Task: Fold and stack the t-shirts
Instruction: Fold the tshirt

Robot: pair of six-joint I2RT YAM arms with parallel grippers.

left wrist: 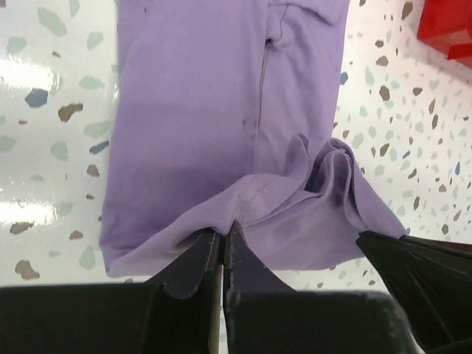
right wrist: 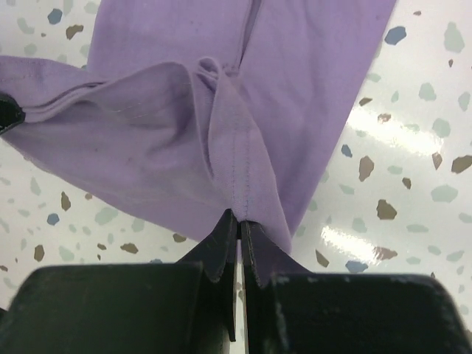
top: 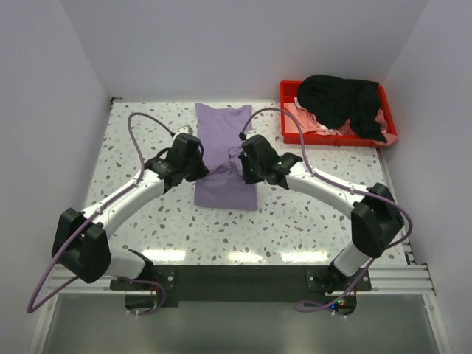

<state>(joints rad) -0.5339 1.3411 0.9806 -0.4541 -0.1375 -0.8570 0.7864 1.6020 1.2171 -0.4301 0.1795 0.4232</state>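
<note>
The black t-shirt [top: 341, 103] hides most of the pink t-shirt [top: 307, 118] in the red tray [top: 292, 136].

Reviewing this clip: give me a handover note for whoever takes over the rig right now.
The left gripper is shut on an edge of the purple shirt. The right gripper is shut on the same edge, close beside it.
The purple shirt lies lengthwise on the table as a narrow strip, with the pinched edge raised over its middle.
The black shirt lies crumpled on the pink shirt in the red tray.
Done: the purple shirt is partly folded; nothing is stacked.
Left: finish this fold, fold the other two, then stack.
</note>
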